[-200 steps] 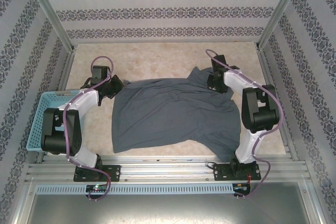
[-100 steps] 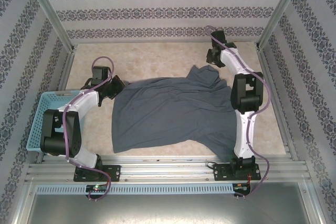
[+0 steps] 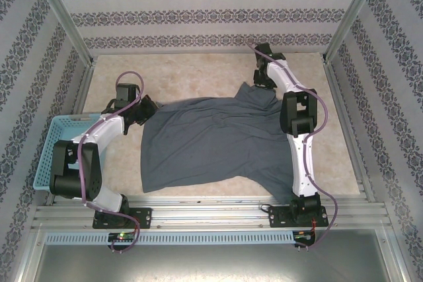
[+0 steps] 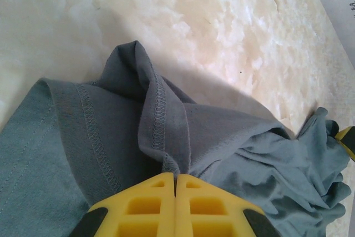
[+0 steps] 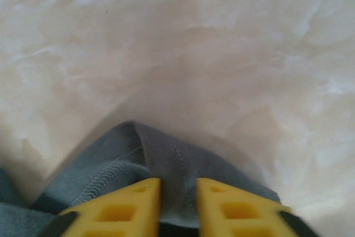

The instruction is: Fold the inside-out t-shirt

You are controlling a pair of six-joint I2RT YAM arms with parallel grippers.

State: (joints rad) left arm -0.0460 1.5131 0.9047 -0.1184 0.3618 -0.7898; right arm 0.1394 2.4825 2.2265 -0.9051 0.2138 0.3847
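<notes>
On the table (image 3: 192, 74): we saw the inside-out t-shirt (image 3: 218, 143) spread mostly flat between the two arms, its near hem close to their bases.
Left gripper (image 3: 147, 106): it sat at the shirt's far-left corner.
Right gripper (image 3: 263, 81): it sat at the far-right sleeve, with that arm stretched out long.
Basket: the light-blue mesh basket (image 3: 46, 153) stood at the left edge, apart from the shirt.
Left wrist view: yellow fingers (image 4: 144, 203) were pressed together, pinching a bunched fold. We could read the seam stitching (image 4: 160, 109) here, too fine to make out from above.
Right wrist view: yellow fingers (image 5: 133, 203) stood slightly apart, closing on a raised ridge of grey cloth over the marbled surface.
</notes>
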